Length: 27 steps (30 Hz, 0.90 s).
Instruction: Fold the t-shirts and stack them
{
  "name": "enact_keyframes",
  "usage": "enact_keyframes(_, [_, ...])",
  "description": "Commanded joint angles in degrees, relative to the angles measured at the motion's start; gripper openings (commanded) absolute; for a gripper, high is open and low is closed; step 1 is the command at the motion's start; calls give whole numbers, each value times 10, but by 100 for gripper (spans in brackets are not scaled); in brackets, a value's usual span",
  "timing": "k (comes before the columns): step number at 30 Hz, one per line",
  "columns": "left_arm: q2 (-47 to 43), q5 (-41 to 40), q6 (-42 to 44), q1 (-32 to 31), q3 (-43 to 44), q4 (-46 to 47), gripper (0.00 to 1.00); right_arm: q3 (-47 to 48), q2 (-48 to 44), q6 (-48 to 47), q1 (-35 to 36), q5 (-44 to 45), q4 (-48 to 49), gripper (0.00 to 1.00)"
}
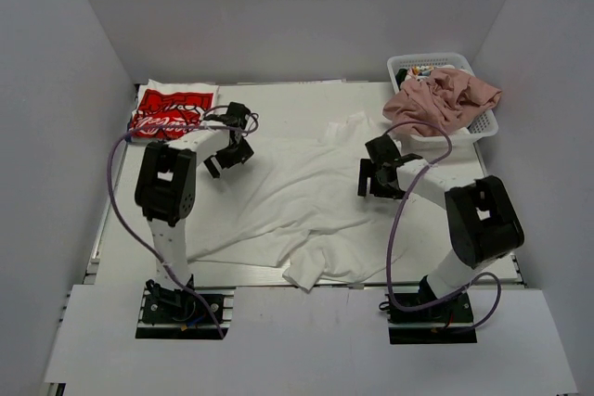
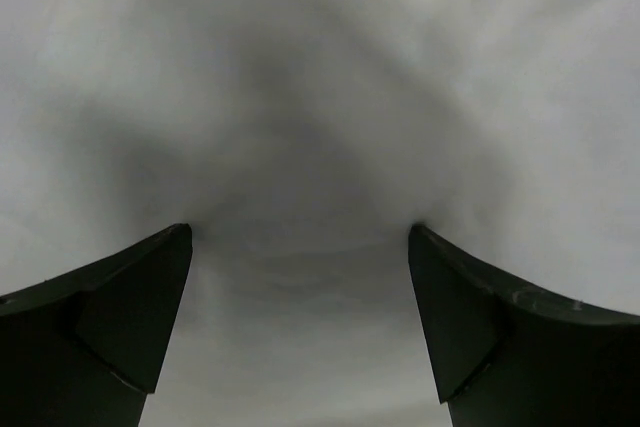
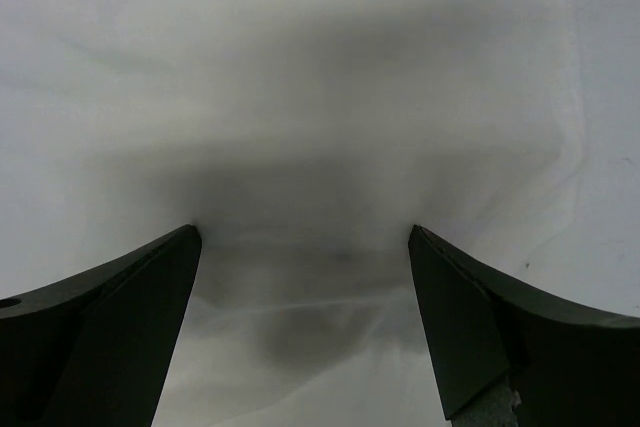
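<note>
Both claws stand spread wide with nothing between their fingers. Left gripper (image 1: 227, 160) hangs over the far left part of the large white t-shirt (image 1: 297, 201), and its wrist camera shows only pale, shadowed cloth filling the gap between the two dark fingers (image 2: 120, 317). Right gripper (image 1: 376, 187) sits over the shirt's right side, near a sleeve, and its own camera gives the same sight: creased white fabric between parted fingers (image 3: 500, 327). Whether either set of tips presses into the cloth or only hovers just above it, I cannot tell

The large white t-shirt lies spread and rumpled across the middle of the table (image 1: 306, 97), one sleeve reaching toward the far right and another bunched at the near edge between the two arm bases. A white t-shirt with red print (image 1: 173, 110) lies folded flat in the far left corner, well apart from the big one. The dusty-pink t-shirt (image 1: 441, 99) is heaped over the rim of a white lattice basket (image 1: 484, 127) in the far right corner
</note>
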Motion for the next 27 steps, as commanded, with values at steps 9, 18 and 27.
enact_keyframes(9, [233, 10, 44, 50, 266, -40, 99, 168, 209, -42, -16, 30, -14, 90])
enact_keyframes(18, [328, 79, 112, 73, 441, 10, 99, 491, 390, -150, -56, 45, -52, 90])
enact_keyframes(27, [294, 142, 164, 73, 477, 86, 99, 607, 383, -270, -37, -17, -68, 90])
